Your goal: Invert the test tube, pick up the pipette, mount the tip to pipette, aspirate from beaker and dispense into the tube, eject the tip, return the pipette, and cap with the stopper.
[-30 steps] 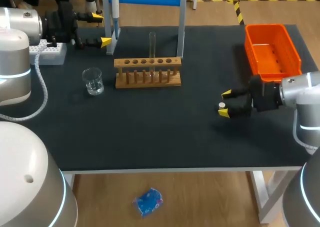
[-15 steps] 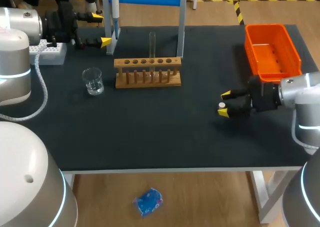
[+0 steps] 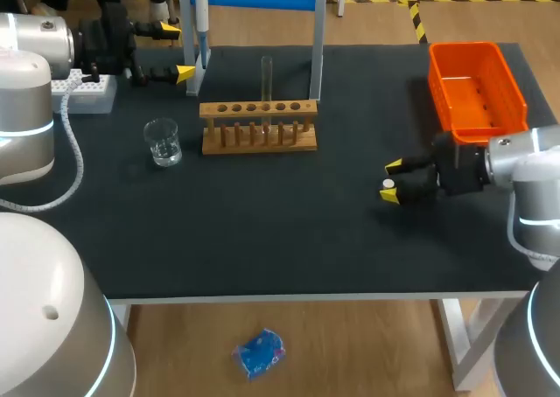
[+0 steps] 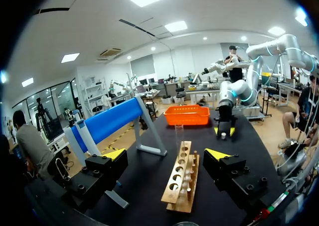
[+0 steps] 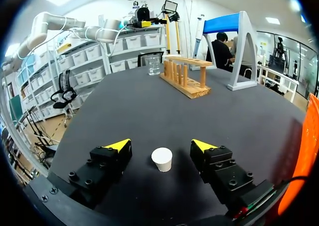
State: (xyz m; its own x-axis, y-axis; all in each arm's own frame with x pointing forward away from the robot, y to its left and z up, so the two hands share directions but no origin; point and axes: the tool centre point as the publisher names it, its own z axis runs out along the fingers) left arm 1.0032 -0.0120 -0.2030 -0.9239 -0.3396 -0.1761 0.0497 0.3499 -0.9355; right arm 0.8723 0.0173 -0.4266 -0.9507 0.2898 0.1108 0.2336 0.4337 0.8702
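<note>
Right gripper (image 3: 391, 179) has crept slightly forward, fingers apart either side of stopper (image 5: 162, 159), not touching; grasp for capping looks next. Left gripper (image 3: 176, 51) unchanged, apart, beside pipette (image 3: 200, 17). Tube (image 3: 267, 80) upright in rack (image 3: 258, 128).

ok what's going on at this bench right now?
The right tool sits low over the table, open, with the white stopper between its fingers but not gripped. The left tool is open and holds nothing, next to the pipette hanging on its stand. The test tube stands upright in the wooden rack, with the beaker beside the rack. It looks like the capping step is next.
</note>
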